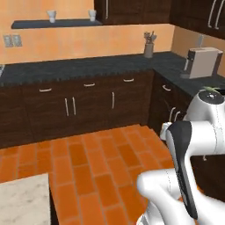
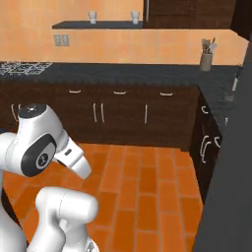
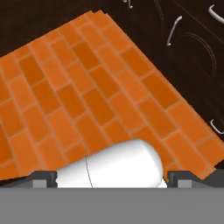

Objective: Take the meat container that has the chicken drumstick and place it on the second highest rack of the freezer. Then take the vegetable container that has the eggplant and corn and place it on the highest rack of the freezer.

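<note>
in the left base view our arm (image 1: pixel 193 145) was folded up at the lower right, which we read as a carry posture while the base drove, and the brick floor (image 1: pixel 92 158) lay open between us and the dark cabinets (image 1: pixel 79 105); a pale counter corner (image 1: pixel 24 197) cut in at the lower left edge, and a coffee machine (image 1: pixel 203 61) stood near the right end of the worktop. in the right base view the elbow sat low left, with a dark tall panel (image 2: pixel 231 187) along the right edge narrowing our room there. in the hand view the gripper (image 3: pixel 111 177) hung spread wide, holding nothing, over bare floor. neither container nor the freezer could be made out yet.
</note>
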Controlling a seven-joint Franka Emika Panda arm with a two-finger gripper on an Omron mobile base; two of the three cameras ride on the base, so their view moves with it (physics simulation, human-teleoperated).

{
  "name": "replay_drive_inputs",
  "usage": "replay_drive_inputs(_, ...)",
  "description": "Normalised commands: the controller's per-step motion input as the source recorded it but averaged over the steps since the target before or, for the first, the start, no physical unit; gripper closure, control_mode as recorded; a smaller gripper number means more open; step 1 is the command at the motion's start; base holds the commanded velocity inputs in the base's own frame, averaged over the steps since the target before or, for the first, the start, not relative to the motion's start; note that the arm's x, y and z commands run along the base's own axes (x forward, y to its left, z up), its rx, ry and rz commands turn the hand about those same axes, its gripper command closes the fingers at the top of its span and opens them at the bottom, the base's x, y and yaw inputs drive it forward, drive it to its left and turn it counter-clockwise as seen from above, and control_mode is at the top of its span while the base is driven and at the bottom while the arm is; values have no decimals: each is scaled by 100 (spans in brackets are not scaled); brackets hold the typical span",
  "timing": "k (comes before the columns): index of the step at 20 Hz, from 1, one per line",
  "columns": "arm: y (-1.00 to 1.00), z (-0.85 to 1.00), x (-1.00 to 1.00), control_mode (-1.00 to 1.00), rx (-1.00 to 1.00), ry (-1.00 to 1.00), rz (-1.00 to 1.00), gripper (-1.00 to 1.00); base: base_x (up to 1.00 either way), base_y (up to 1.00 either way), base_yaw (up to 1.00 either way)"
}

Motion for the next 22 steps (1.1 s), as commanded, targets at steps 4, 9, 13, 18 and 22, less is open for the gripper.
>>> replay_drive_inputs(4, 0, 0, 0, 100, 0, 0, 0, -100, 72, 10, -68)
replay_drive_inputs(9, 0, 0, 0, 100, 0, 0, 0, -100, 68, 11, -69)
replay_drive_inputs(13, 0, 0, 0, 100, 0, 0, 0, -100, 74, 11, -67)
replay_drive_inputs(18, 0, 0, 0, 100, 0, 0, 0, -100, 100, 36, -44)
replay_drive_inputs(22, 0, 0, 0, 100, 0, 0, 0, -100, 100, 46, -33)
